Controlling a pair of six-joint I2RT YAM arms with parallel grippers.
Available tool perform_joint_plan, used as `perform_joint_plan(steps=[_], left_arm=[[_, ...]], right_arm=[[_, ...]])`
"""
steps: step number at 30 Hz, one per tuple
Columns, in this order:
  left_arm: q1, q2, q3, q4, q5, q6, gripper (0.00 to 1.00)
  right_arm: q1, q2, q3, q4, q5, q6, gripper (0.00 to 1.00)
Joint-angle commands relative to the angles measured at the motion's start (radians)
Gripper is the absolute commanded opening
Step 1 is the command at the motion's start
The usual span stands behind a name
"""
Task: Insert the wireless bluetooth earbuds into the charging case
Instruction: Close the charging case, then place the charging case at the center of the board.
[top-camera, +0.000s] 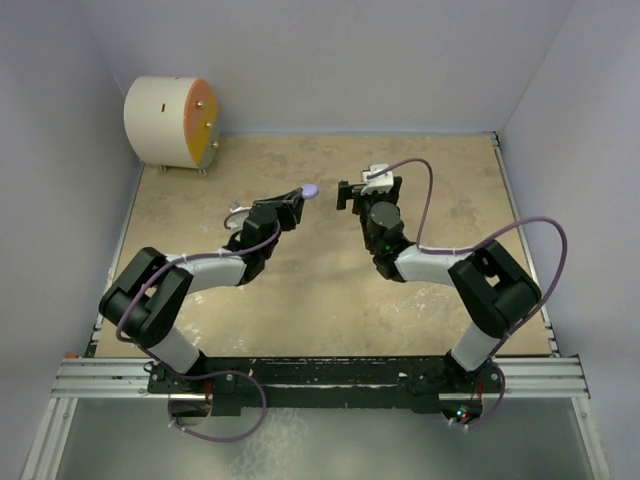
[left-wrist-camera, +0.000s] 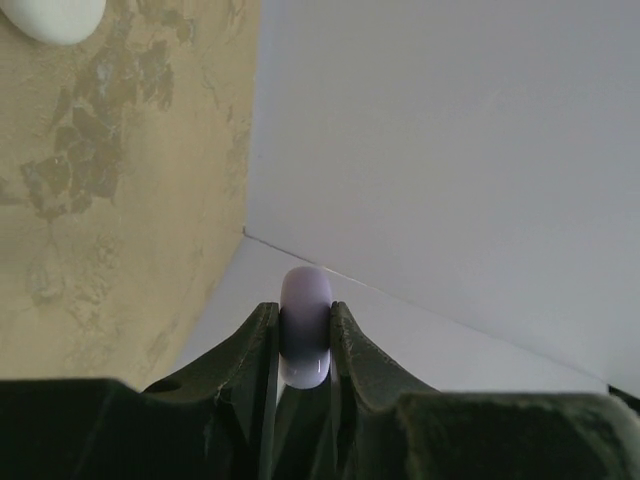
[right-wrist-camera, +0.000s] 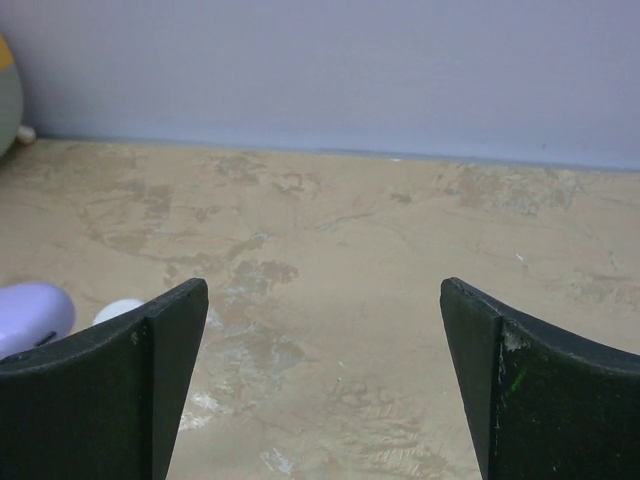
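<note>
My left gripper (top-camera: 297, 200) is shut on a lilac disc (top-camera: 310, 190), the purple half of the charging case, held above the table. In the left wrist view the disc (left-wrist-camera: 305, 300) stands edge-on, clamped between the two fingertips of that gripper (left-wrist-camera: 305, 328). My right gripper (top-camera: 368, 192) faces it from the right, open wide, and the space between its jaws (right-wrist-camera: 325, 300) holds only bare table. At the left edge of the right wrist view the lilac disc (right-wrist-camera: 30, 315) shows beside a small white rounded thing (right-wrist-camera: 120, 310). I cannot tell whether that is an earbud. No earbud is clearly visible.
A big white drum with an orange face (top-camera: 170, 122) stands in the far left corner. Pale walls close the mottled tan table (top-camera: 330, 290) on the left, back and right. A white rounded object (left-wrist-camera: 50, 15) lies on the table in the left wrist view.
</note>
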Motion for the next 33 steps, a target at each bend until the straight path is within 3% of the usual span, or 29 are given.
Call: perform_joint_plan(steps=[1, 7, 11, 25, 30, 33], left_arm=[[0.022, 0.069, 0.106, -0.058, 0.083, 0.219, 0.00], [0.025, 0.280, 0.285, -0.103, 0.254, 0.532, 0.00], [0.018, 0.334, 0.361, -0.156, 0.218, 0.692, 0.00], [0.007, 0.513, 0.586, -0.260, 0.219, 0.826, 0.00], [0.006, 0.547, 0.635, -0.290, 0.241, 0.846, 0.12], [0.007, 0.548, 0.656, -0.321, 0.251, 0.862, 0.27]], right_arm=[[-0.030, -0.142, -0.014, -0.068, -0.004, 0.089, 1.00], [-0.072, -0.291, -0.035, -0.113, -0.068, 0.111, 1.00], [-0.117, -0.378, -0.062, -0.133, -0.141, 0.152, 1.00], [-0.147, -0.454, -0.080, -0.147, -0.213, 0.173, 1.00], [-0.150, -0.456, -0.080, -0.145, -0.223, 0.174, 1.00], [-0.151, -0.456, -0.078, -0.150, -0.230, 0.176, 1.00]])
